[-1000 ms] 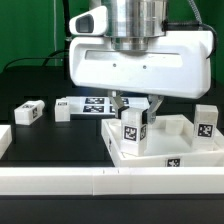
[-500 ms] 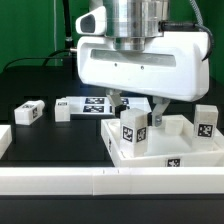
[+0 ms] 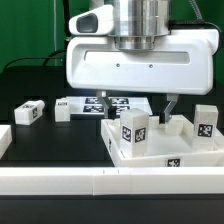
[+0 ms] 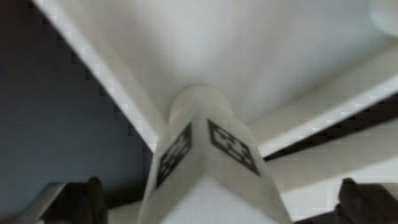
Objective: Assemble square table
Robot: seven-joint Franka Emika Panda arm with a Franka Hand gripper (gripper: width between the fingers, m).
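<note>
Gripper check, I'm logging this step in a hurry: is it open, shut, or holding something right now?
Gripper: open, holding nothing. Its fingers stand wide apart on either side of the upright leg, clear of it.

Rail (image 3: 60,180) runs along the desk edge nearest the exterior view: a low wall, no sliding in from there. Tabletop (image 3: 165,152) sits just behind it, toward the corner on the exterior view's right. Upright leg (image 3: 133,128) and second leg (image 3: 205,122) stick up from it. Gripper (image 3: 135,108) hangs over the upright leg, jaws spread, clear gap either side. Loose leg (image 3: 28,113), lying leg (image 3: 65,107) and marker board (image 3: 118,103) clutter mid-desk. Bare desk (image 3: 55,142) toward the other near corner: room to come down.
</note>
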